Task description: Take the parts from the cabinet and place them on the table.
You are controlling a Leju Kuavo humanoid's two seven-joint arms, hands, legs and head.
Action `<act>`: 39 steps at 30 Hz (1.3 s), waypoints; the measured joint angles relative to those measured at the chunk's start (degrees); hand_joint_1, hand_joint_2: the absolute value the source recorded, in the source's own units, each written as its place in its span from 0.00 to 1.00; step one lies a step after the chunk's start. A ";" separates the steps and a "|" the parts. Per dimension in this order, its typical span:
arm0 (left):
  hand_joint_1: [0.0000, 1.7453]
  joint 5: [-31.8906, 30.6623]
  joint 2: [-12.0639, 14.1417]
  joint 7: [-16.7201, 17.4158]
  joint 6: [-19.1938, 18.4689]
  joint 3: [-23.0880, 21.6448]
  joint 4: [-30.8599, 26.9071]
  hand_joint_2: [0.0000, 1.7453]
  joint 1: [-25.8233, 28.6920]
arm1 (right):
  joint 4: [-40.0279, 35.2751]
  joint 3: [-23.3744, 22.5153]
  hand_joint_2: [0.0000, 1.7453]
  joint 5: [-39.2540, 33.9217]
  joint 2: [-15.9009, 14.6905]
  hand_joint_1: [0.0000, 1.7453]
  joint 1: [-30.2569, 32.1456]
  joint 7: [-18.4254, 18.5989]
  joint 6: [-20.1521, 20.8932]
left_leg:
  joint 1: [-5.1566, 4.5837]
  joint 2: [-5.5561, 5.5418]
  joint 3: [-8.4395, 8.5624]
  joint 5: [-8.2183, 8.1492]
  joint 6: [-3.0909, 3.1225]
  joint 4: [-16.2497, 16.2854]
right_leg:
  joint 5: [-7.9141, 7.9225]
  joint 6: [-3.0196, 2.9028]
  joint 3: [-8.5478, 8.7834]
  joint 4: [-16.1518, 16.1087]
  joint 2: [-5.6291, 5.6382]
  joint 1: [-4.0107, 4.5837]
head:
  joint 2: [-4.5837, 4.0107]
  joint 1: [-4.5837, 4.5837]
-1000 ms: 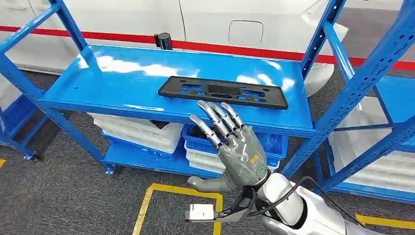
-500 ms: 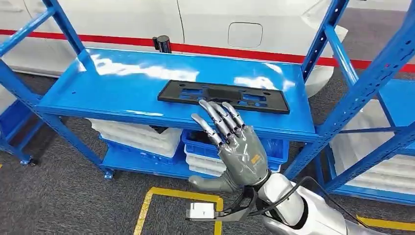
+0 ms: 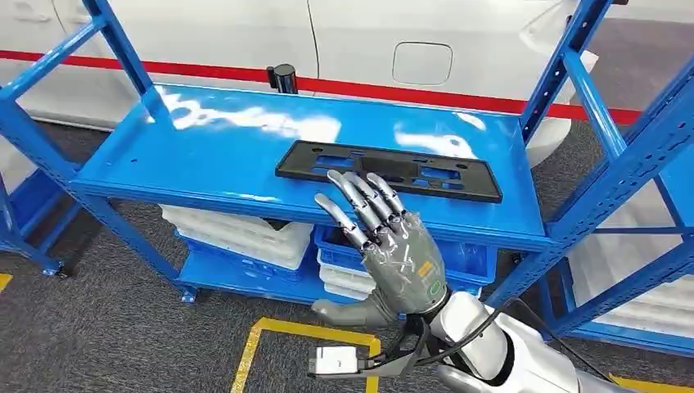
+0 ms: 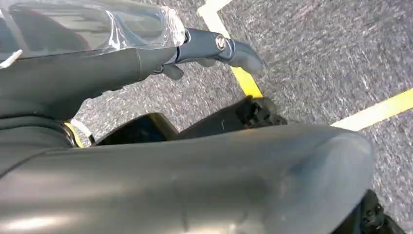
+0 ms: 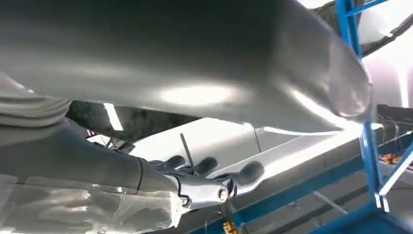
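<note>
Right hand [image 3: 391, 246], fingers spread and holding nothing, has edged closer to the black license plate frame [image 3: 389, 170] on the blue shelf [image 3: 205, 151]; grasp comes next. Left hand's state: holding nothing.

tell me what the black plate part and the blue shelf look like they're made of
Black plate part: apparently moulded plastic, matte, no glare, with crisp cut-out slots. Blue shelf: likely painted sheet metal, glossy, with bright white reflections on its top and perforated uprights.
</note>
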 joint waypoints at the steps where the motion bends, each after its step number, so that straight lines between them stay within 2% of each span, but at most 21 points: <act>1: 0.00 0.00 0.00 0.00 0.02 0.00 0.02 0.00 0.02 | 0.00 0.00 0.00 -0.17 0.00 0.00 0.00 -0.02 0.00 | 0.15 0.02 0.07 -0.03 -0.24 -0.17 | -0.10 -0.19 -0.01 0.01 0.01 0.10 | 0.02 0.00; 3: 0.00 0.00 0.00 0.00 0.02 0.00 0.07 0.00 0.04 | -0.15 -0.02 0.00 -0.24 0.04 0.00 -0.12 -0.02 -0.09 | 0.26 0.08 -0.25 -1.01 -0.86 0.98 | 0.23 -0.74 0.44 -0.68 -0.08 -0.46 | 0.02 0.04; 4: 0.00 -0.02 0.00 0.00 0.02 0.00 0.07 0.00 -0.03 | -0.17 -0.02 0.00 -0.24 0.11 0.00 -0.20 0.00 -0.15 | 0.20 0.17 -1.68 -2.78 -1.12 4.01 | 0.04 -1.04 0.54 -0.70 -0.12 -0.51 | 0.00 -0.20; 6: 0.00 -0.02 0.02 0.02 0.02 0.00 0.07 0.00 -0.03 | -0.18 0.04 0.00 -0.33 0.17 0.00 -0.14 -0.04 -0.15 | 0.50 0.19 -6.86 -7.14 -1.57 14.18 | -0.13 -1.25 0.65 -0.69 -0.14 -0.50 | 0.02 -0.26; 7: 0.00 -0.02 0.02 0.02 0.02 0.00 0.09 0.00 0.09 | -0.17 0.11 0.00 -0.33 0.17 0.00 -0.10 -0.09 -0.15 | 0.54 0.20 -9.53 -8.40 -1.77 18.85 | -0.23 -1.29 0.68 -0.67 -0.13 -0.50 | 0.02 -0.28; 8: 0.00 -0.02 0.07 0.02 0.02 0.00 0.09 0.00 0.19 | -0.17 0.18 0.00 -0.33 0.20 0.00 -0.04 -0.09 -0.15 | 0.59 0.21 -10.75 -8.09 -1.92 20.43 | -0.31 -1.26 0.78 -0.67 -0.12 -0.53 | 0.02 -0.28; 10: 0.00 -0.02 0.15 0.02 0.02 0.00 0.11 0.00 0.18 | -0.17 0.24 0.00 -0.33 0.20 0.00 -0.01 -0.11 -0.15 | 0.84 0.31 -8.97 -3.88 -2.15 14.89 | -0.63 -1.03 1.27 -0.66 0.02 -0.65 | 0.02 -0.28; 12: 0.00 -0.02 0.17 0.02 0.15 0.00 0.11 0.00 0.04 | -0.17 0.24 0.00 -0.35 0.22 0.00 -0.03 -0.18 -0.17 | 1.16 0.67 -3.97 1.56 -2.32 3.62 | -1.05 -0.52 1.99 -0.66 0.06 -0.75 | 0.02 -0.28; 14: 0.00 -0.02 0.17 0.02 0.24 0.00 0.11 0.00 -0.05 | -0.17 0.24 0.00 -0.35 0.20 0.00 -0.03 -0.17 -0.17 | 0.96 0.82 -2.87 1.84 -2.19 0.55 | -1.36 -0.11 2.06 -0.44 0.09 -0.26 | 0.00 -0.31; 19: 0.00 -0.28 0.17 0.00 0.22 0.00 0.11 0.00 0.04 | -0.20 0.18 0.00 -0.57 0.15 0.00 0.05 -0.17 -0.35 | 0.72 0.58 -2.30 2.25 0.19 0.33 | -2.08 1.32 2.08 -0.03 0.17 -0.89 | 0.00 -0.11; 20: 0.00 -0.33 0.22 0.00 0.22 0.00 0.13 0.00 -0.03 | -0.20 0.11 0.00 -0.81 0.11 0.00 0.02 -0.15 -0.35 | 0.70 0.58 -2.15 2.09 0.51 0.34 | -3.65 1.48 1.12 2.55 0.17 -0.85 | 0.02 0.00; 23: 0.00 -0.35 0.22 0.00 0.11 0.00 0.13 0.00 -0.10 | -0.20 0.09 0.00 -1.72 0.07 0.00 0.65 -0.15 -0.37 | 0.53 0.62 -1.95 1.80 1.09 0.36 | -9.65 1.75 -6.07 16.67 0.17 -0.83 | 0.02 0.11; 24: 0.00 -0.35 0.24 0.00 0.11 0.00 0.15 0.00 0.01 | -0.17 0.09 0.00 -2.23 0.04 0.00 0.96 -0.15 -0.37 | 0.44 0.63 -1.87 1.70 1.17 0.37 | -9.86 1.74 -7.74 19.27 0.16 -0.85 | 0.00 0.11; 26: 0.00 -0.37 0.22 0.00 0.00 0.00 0.17 0.00 0.07 | -0.17 0.02 0.00 -3.78 0.04 0.00 1.22 -0.30 -0.42 | 0.34 0.49 -1.52 1.48 1.14 0.37 | -6.29 1.42 -6.49 15.15 0.17 -0.81 | 0.00 0.11; 28: 0.00 -0.50 0.22 -0.02 0.00 0.00 0.17 0.00 0.00 | -0.20 -0.26 0.00 -5.16 0.04 0.00 1.25 -0.50 -0.48 | 0.29 0.34 -0.90 1.11 0.94 0.37 | -0.93 0.74 -1.36 4.35 0.17 -0.66 | 0.02 0.11; 29: 0.00 -0.55 0.22 -0.09 -0.07 0.00 0.17 0.00 -0.01 | -0.20 -0.42 0.00 -5.68 0.04 0.00 1.25 -0.59 -0.48 | 0.27 0.32 -0.75 0.92 0.69 0.36 | -0.46 0.25 0.50 0.22 0.18 -0.43 | 0.00 0.11; 33: 0.00 -0.74 0.20 -0.26 -0.42 0.00 0.17 0.00 0.01 | -0.24 -0.81 0.00 -6.34 0.02 0.00 1.47 -0.63 -0.50 | 0.18 0.40 -0.64 0.34 -0.47 0.12 | -0.75 -0.40 0.61 -0.07 0.17 0.19 | 0.00 0.09; 34: 0.00 -0.77 0.22 -0.33 -0.44 0.00 0.17 0.00 0.03 | -0.33 -1.01 0.00 -6.32 -0.04 0.00 1.48 -0.63 -0.46 | 0.10 0.42 -0.80 -0.05 -0.77 0.41 | -0.42 -0.76 0.94 -0.64 0.13 -0.54 | 0.02 0.09; 36: 0.00 -0.85 0.20 -0.39 -0.44 0.00 0.17 0.00 0.03 | -0.63 -1.18 0.00 -6.18 -0.04 0.00 1.43 -0.66 -0.28 | 0.37 0.53 -3.37 -3.10 -1.29 6.13 | -0.68 -1.19 1.32 -0.70 0.10 -0.51 | 0.02 -0.24; 38: 0.00 -0.83 0.22 -0.39 -0.44 0.00 0.17 0.00 0.16 | -0.63 -1.11 0.00 -5.90 -0.04 0.00 1.55 -0.66 0.09 | 0.56 0.53 -8.95 -7.01 -1.78 16.49 | -0.90 -1.37 1.44 -0.68 0.09 -0.48 | 0.00 -0.26; 39: 0.00 -0.83 0.22 -0.39 -0.44 0.00 0.19 0.00 0.33 | -0.63 -1.11 0.00 -5.75 -0.04 0.00 1.59 -0.61 0.13 | 0.63 0.53 -10.88 -7.40 -1.94 19.58 | -1.02 -1.39 1.52 -0.67 0.10 -0.48 | 0.00 -0.26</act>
